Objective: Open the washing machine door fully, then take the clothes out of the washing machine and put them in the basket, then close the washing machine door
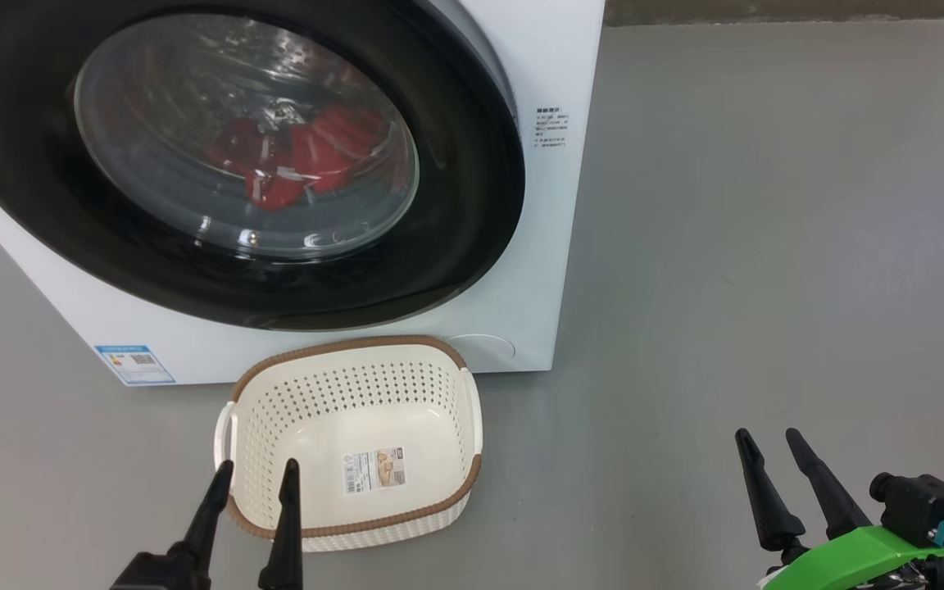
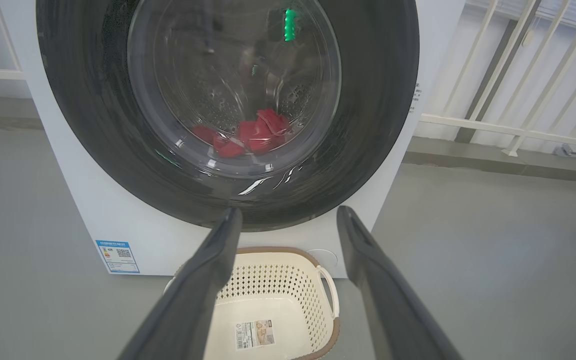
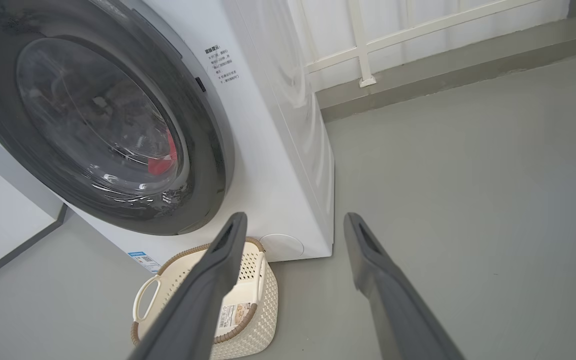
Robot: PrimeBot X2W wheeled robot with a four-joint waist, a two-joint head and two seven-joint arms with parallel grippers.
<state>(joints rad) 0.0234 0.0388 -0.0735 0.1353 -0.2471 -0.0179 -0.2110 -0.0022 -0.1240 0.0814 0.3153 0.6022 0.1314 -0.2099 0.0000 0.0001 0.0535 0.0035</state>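
Red fabric, the clothes (image 1: 300, 160), lies low in the drum of the washing machine (image 1: 554, 74), seen through the glass bowl of the washing machine door (image 1: 472, 213). The door sits flush against the washing machine's front and looks shut, so the opening step is not yet done. The cream perforated basket (image 1: 316, 393), with just a sticker (image 1: 375, 469) inside, stands on the grey floor (image 1: 767, 246) right in front of the washing machine, under the door's lower rim, likely to keep the carry from the drum short. The left gripper (image 1: 259, 463) hangs in front of the washing machine over the basket's near rim, fingers spread and holding nothing. The right gripper (image 1: 765, 434), likewise parted and bare, waits out beyond the washing machine's right front corner, probably the better side for reaching the door's edge
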